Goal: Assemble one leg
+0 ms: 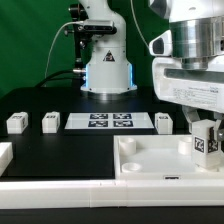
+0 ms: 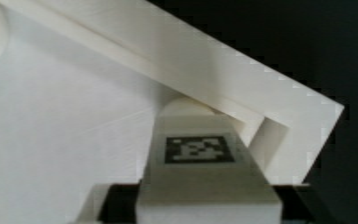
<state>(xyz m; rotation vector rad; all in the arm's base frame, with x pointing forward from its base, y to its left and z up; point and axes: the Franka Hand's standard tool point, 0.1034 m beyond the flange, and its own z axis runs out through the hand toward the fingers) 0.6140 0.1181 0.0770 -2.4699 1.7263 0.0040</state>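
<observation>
My gripper (image 1: 206, 138) is shut on a leg (image 1: 208, 146), a small white block with a black-and-white tag. It holds the leg upright over the right end of the large white tray (image 1: 150, 162), at or just above its surface. In the wrist view the leg (image 2: 197, 150) sits between my dark fingers (image 2: 126, 200), tag facing the camera, close to a raised corner of the tray (image 2: 87, 110). My gripper (image 2: 202, 203) clamps the leg's sides. Whether the leg touches the tray I cannot tell.
Three more legs lie on the black table: two at the exterior view's left (image 1: 17, 123) (image 1: 50, 121) and one right of the marker board (image 1: 165, 121). The marker board (image 1: 110, 121) lies in the middle. A white part (image 1: 4, 154) shows at the left edge. The robot base (image 1: 106, 70) stands behind.
</observation>
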